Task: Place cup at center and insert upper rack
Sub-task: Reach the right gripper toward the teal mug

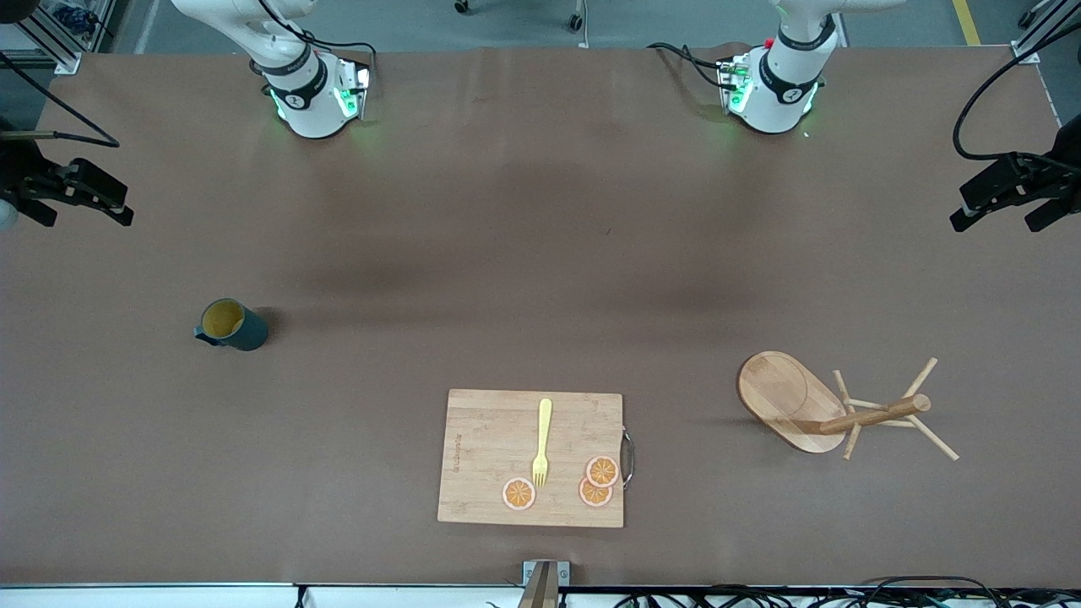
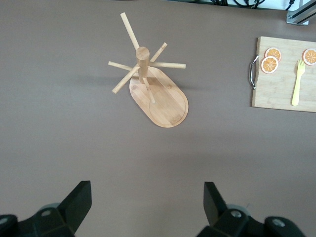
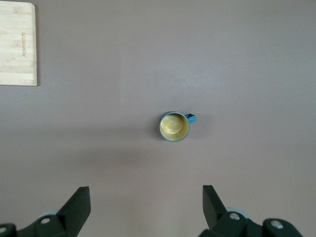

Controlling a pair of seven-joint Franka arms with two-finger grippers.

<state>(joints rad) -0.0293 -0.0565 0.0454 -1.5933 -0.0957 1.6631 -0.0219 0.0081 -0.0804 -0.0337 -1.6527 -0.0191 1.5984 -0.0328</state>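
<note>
The dark teal cup with a yellow inside stands upright on the table toward the right arm's end; it also shows in the right wrist view. The wooden rack, with an oval base, a post and pegs, stands toward the left arm's end and shows in the left wrist view. My right gripper hangs open and empty in the air over the table's edge at its end. My left gripper hangs open and empty over the table at the left arm's end. Both are well apart from the objects.
A rectangular bamboo cutting board lies near the front camera's edge, between cup and rack. On it lie a yellow fork and three orange slices. A metal handle sticks out toward the rack.
</note>
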